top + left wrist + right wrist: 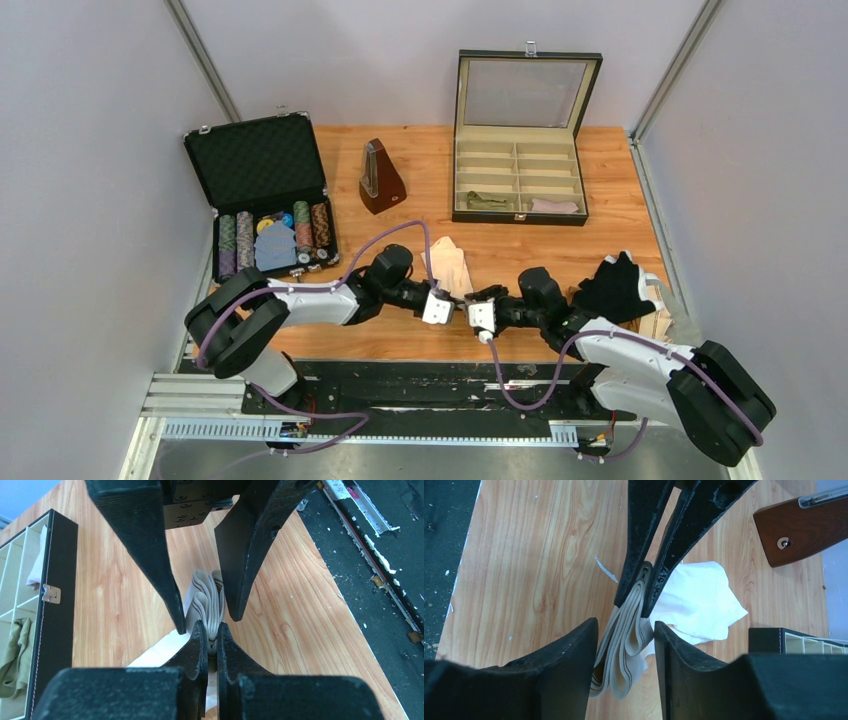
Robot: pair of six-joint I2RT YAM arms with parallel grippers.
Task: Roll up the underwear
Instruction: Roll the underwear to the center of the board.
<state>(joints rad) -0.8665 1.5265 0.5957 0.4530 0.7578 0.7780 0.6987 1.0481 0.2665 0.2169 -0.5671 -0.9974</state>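
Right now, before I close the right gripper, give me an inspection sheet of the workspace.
Surface: wooden table, nothing spilled.
Job's things: cream underwear bunched between the arms; black underwear at the right edge; olive underwear and a pale cloth inside the divided box.
Clutter: open poker chip case; metronome.
Grippers: left gripper shut on the cream underwear's folded band; right gripper open, fingers either side of the same fold.
Cables: purple cable arcs over the left arm, beside the cream underwear.
Surroundings: grey walls; metal rail at the near edge.
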